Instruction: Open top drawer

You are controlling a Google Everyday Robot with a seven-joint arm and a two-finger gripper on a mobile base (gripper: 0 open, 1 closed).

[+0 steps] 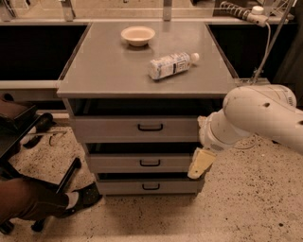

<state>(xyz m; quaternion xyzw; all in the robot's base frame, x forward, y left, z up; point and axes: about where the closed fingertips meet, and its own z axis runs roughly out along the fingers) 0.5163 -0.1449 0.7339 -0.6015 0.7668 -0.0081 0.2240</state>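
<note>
The top drawer [109,128] is the uppermost and widest of three grey metal drawers under the grey cabinet top [94,71]. Its small black loop handle [150,127] is at the centre of the front. The drawer front sits about flush with the cabinet frame, and a dark gap shows above it. My gripper [200,163], cream-coloured at the end of a white arm [255,116], hangs at the cabinet's right front corner. It is level with the middle drawer [118,163], below and to the right of the top handle and apart from it.
A cream bowl [138,35] and a lying plastic bottle [171,64] are on the cabinet top. A person's leg and shoe [80,196] and a chair base [61,179] are on the floor at left. A power strip [241,13] with a cable is at back right.
</note>
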